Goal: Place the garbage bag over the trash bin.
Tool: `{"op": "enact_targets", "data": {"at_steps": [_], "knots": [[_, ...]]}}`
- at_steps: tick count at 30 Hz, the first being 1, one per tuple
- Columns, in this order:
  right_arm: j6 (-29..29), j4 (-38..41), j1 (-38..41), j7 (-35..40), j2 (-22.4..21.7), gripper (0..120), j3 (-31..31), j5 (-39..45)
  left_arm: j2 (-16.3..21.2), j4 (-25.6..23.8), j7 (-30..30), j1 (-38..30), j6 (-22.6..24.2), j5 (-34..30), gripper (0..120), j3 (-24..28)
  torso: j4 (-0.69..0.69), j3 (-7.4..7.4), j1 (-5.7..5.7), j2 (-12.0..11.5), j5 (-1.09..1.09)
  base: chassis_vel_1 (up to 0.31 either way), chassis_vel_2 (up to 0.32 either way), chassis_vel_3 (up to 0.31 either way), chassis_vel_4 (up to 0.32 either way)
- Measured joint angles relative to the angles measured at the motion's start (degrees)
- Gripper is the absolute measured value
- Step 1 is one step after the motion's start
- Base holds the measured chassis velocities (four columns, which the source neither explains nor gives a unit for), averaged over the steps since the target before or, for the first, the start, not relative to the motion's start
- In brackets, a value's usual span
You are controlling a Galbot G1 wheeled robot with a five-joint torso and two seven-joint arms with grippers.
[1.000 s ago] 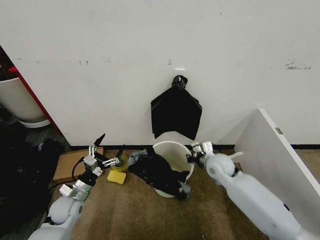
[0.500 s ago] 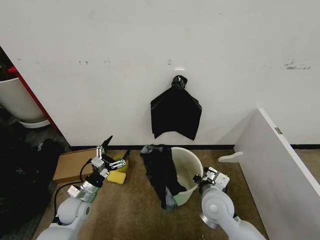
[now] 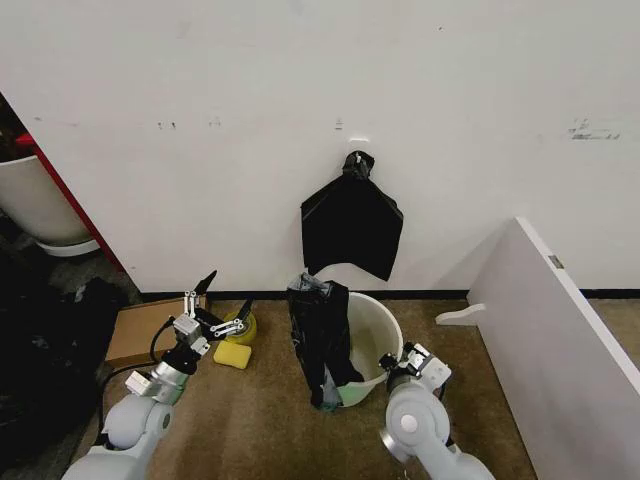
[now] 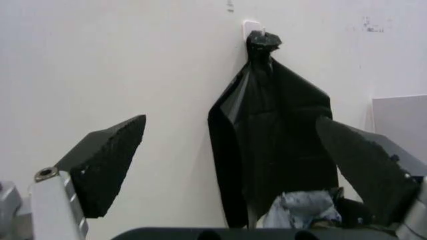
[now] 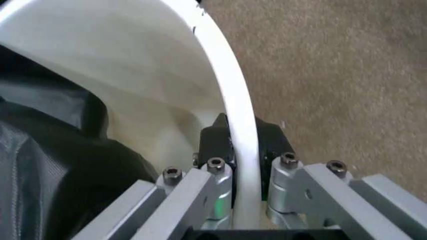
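Cream-white plastic, the trash bin [image 3: 372, 345] stands at lower centre of the head view, its rim pinched by the right end effector [image 5: 241, 150]. Draped over the bin's left rim hangs the garbage bag [image 3: 320, 340]. Lower left, the left end effector [image 3: 220, 312] gapes wide, holding nothing.

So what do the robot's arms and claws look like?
Both arms are smooth, rounded, pale grey tubes with ball-like joints. The left gripper has silver metal links with small bolts, a loose black cable along the wrist, and two black wedge-shaped fingers with a rough surface. The right gripper has the same silver bolted links and black tips.
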Motion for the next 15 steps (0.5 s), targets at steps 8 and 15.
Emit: {"op": "enact_targets", "data": {"at_steps": [8, 15], "knots": [[-0.1, 6.5, -4.0, -0.4, -0.3, 31, 0.0, -2.4, 0.7, 0.4, 0.1, -0.1, -0.3, -0.2, 100, 0.6, 0.02, 0.02, 0.01, 0.0, 0.02, 0.0, 0.0, 0.0, 0.0], [0.5, 10.5, -4.3, -3.1, -2.9, 54, 0.3, -8.5, 0.4, -0.2, 0.1, 0.5, -0.3, 0.0, 100, 0.9, 0.01, 0.01, 0.0, 0.0, 0.03, 0.0, 0.0, 0.0, 0.0]]}}
